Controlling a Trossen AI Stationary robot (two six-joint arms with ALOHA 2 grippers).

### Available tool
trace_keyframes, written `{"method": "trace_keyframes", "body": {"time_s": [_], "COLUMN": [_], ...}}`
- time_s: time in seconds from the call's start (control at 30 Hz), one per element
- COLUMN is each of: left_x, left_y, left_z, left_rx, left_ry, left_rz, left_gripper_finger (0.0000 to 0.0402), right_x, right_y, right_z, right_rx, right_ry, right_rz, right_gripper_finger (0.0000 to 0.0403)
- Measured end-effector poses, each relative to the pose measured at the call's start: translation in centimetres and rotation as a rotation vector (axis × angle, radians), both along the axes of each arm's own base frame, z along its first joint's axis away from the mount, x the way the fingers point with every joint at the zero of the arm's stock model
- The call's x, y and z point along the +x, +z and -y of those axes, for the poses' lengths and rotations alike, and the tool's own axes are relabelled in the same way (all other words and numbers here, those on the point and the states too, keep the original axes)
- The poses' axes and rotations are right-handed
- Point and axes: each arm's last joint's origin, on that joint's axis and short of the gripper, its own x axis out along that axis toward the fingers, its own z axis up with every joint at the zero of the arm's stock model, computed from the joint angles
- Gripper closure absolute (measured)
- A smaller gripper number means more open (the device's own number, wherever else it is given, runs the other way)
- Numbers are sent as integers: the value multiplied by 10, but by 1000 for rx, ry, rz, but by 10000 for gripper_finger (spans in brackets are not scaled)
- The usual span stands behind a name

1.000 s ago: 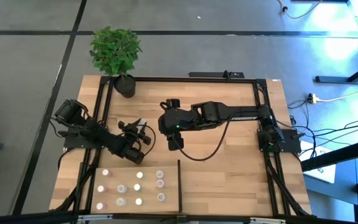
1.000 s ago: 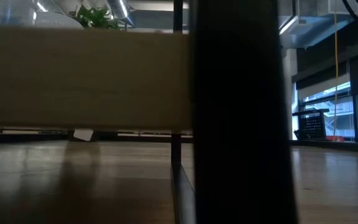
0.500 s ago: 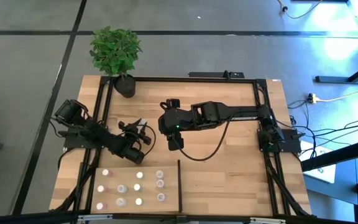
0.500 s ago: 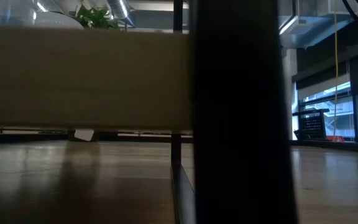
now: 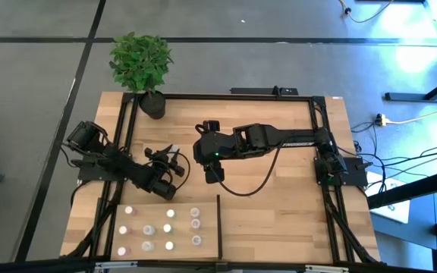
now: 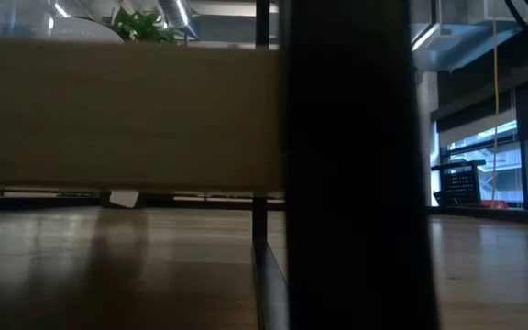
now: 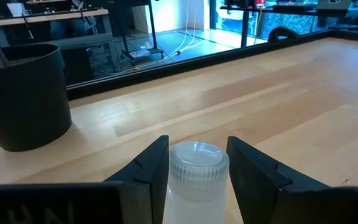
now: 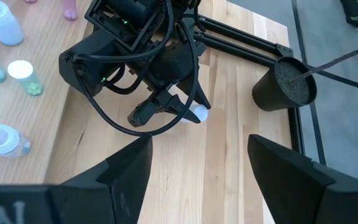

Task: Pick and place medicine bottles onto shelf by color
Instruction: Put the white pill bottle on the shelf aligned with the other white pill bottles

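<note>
A small whitish medicine bottle (image 7: pixel 197 177) with a clear-white cap stands upright between the fingers of my left gripper (image 7: pixel 197 163), which is shut on it over the tabletop, left of centre (image 5: pixel 174 161). My right gripper (image 8: pixel 199 148) hangs open high above the table's middle (image 5: pixel 213 173) and looks down on the left gripper (image 8: pixel 188 112) and the bottle's cap (image 8: pixel 198 113). Several more medicine bottles (image 5: pixel 168 227) stand on the shelf (image 5: pixel 180 203) at the near left. The low view shows neither gripper. My left gripper pinches the bottle between its two fingers (image 7: pixel 149 169), which lie against opposite sides of the bottle just below the cap (image 7: pixel 197 158). The fingers come at it about level, from the table's left. The bottle stands upright; its bottom is hidden, so whether it rests on the table cannot be told.
A black plant pot (image 5: pixel 152 105) stands at the far left corner, close beyond the left gripper (image 7: pixel 20 96). Black rails (image 5: pixel 218 226) edge the shelf. More bottles (image 8: pixel 23 76) show on the shelf in the right wrist view. A wood panel (image 6: pixel 122 115) and a dark post (image 6: pixel 351 165) block the low view.
</note>
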Motion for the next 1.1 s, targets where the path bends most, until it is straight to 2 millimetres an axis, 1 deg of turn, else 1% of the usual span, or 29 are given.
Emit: {"method": "trace_keyframes", "body": {"time_s": [0.17, 0.57, 0.73, 0.9, 1.1], "left_x": [0, 0, -1, -5, -10], "left_y": [0, 0, 2, 14, 43], "left_z": [0, 0, 2, 6, 10], "left_rx": [-2, -8, -4, 2, 23], "left_ry": [0, 3, -8, -36, -103], "left_rz": [3, 16, 22, 30, -16], "left_gripper_finger": [258, 191, 182, 182, 181], "right_x": [0, 0, 0, 0, 0], "right_y": [0, 0, 0, 0, 0], "right_z": [0, 0, 0, 0, 0], "right_rx": [0, 0, 0, 0, 0], "right_ry": [0, 0, 0, 0, 0], "right_rz": [0, 0, 0, 0, -1], "right_gripper_finger": [138, 138, 138, 138, 138]}}
